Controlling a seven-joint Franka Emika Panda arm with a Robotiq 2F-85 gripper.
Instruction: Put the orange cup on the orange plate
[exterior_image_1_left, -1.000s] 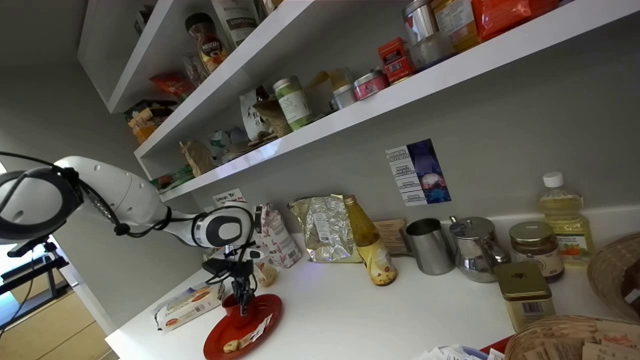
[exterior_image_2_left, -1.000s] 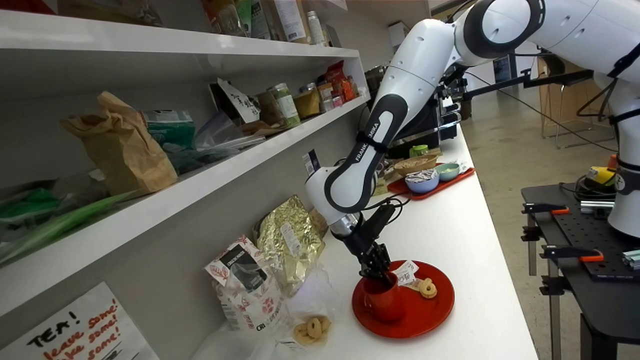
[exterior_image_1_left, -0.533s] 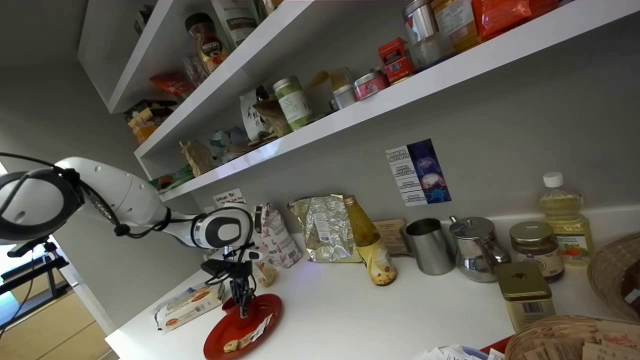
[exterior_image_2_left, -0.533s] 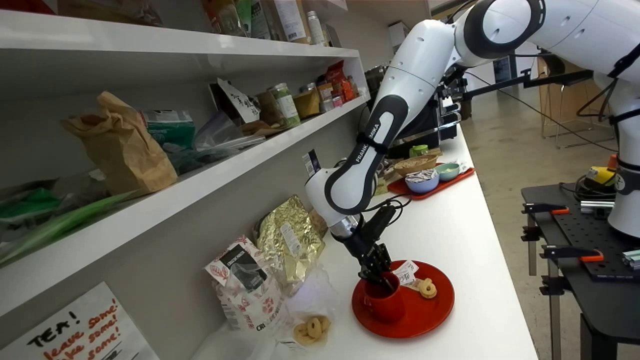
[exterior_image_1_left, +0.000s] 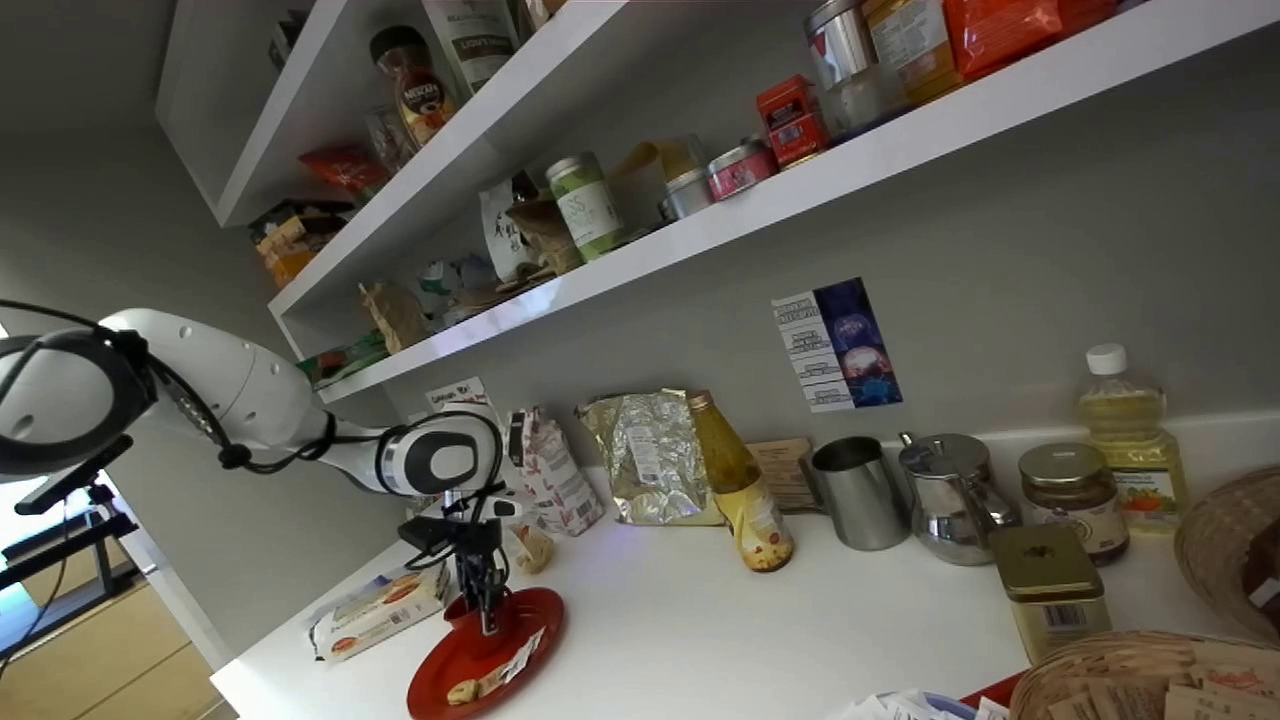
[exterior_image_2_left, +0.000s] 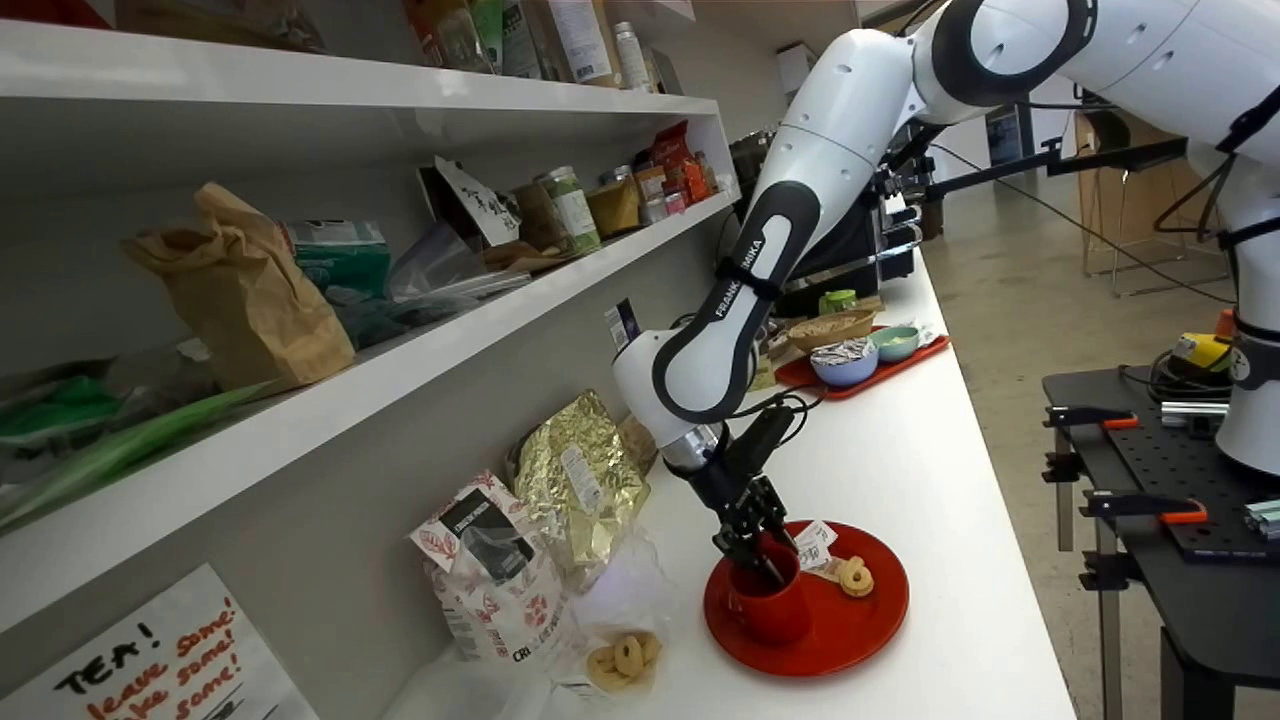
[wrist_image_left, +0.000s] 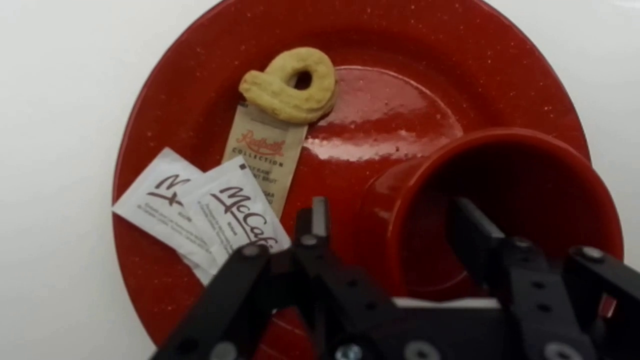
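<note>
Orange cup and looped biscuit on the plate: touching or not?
Apart. In the wrist view, a bare stretch of the orange plate shows between the orange cup and the looped biscuit.

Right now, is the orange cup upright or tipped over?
Upright. In an exterior view, the orange cup stands on the orange plate with its mouth up; the wrist view looks down into it.

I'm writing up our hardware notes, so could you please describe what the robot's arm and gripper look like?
The arm is white, with rounded segments, black bands and lettering partly hidden by a black strap. Black cables run along it. A silver collar sits between it and the gripper, which is black, with two jointed fingers, visible screws and flat grey pads.
</note>
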